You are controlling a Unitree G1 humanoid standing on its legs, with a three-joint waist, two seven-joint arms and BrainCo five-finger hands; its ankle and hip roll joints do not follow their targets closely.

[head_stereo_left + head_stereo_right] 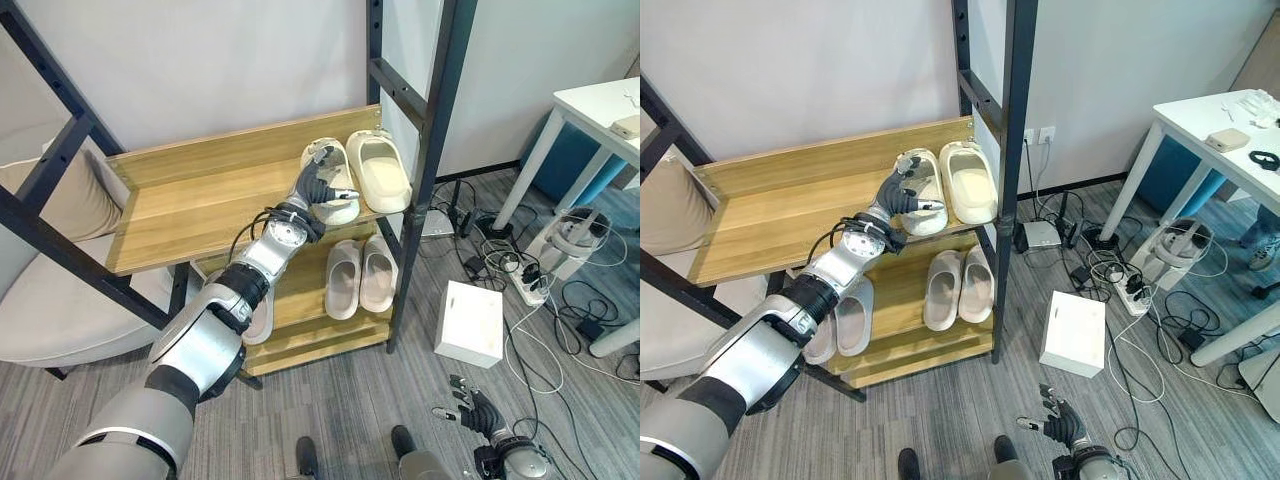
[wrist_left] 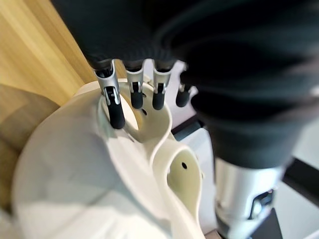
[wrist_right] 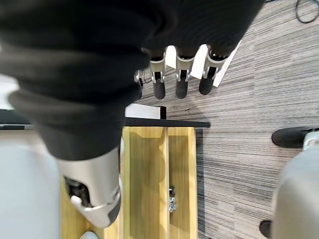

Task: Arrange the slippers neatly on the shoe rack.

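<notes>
Nearest, at about 5 o'clock in the left eye view, the right hand hangs low over the grey carpet, its fingers loosely extended and holding nothing; a white flat box lies on the floor just beyond it at 4 o'clock. Farther in, the lower wooden shelf of the black-framed shoe rack carries a pale pair of slippers side by side. On the upper wooden shelf, toward 12 o'clock, the left hand rests on the cream rubber slipper, its fingers spread open at the strap edge while the thumb stands apart, not holding it. Its mate, a second cream slipper, sits just beside it at 1 o'clock. The step in hand looks like squaring this slipper against its mate; next would be lifting the open hand away.
</notes>
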